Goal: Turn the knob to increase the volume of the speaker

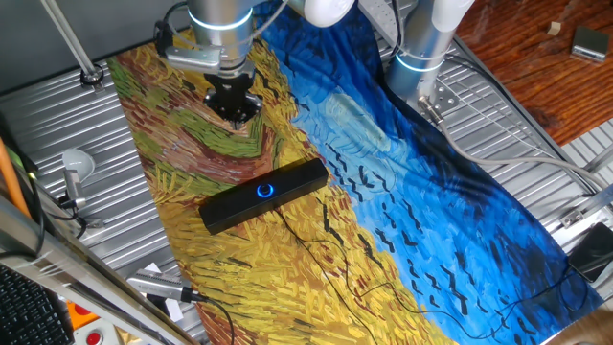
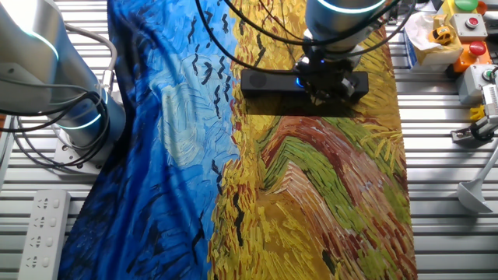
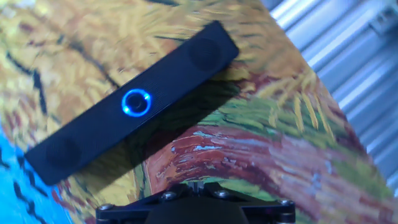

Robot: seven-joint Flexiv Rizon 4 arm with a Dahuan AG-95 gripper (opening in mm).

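Observation:
The speaker (image 1: 263, 195) is a long black bar lying at an angle on the painted cloth. The knob (image 1: 265, 190) glows blue at its centre. My gripper (image 1: 233, 103) hangs above the cloth, away from the speaker and apart from it. Its jaws are shut with nothing between them. In the hand view the speaker (image 3: 134, 102) lies ahead of the gripper (image 3: 196, 185), with the knob (image 3: 136, 102) in full sight. In the other fixed view the gripper (image 2: 323, 92) stands in front of the speaker (image 2: 264, 81) and partly covers the knob (image 2: 299, 82).
A thin black cable (image 1: 306, 240) runs from the speaker across the cloth. A second arm's base (image 1: 421, 57) stands at the cloth's far side. A power strip (image 2: 43, 225) and a button box (image 2: 459, 31) lie on the metal table.

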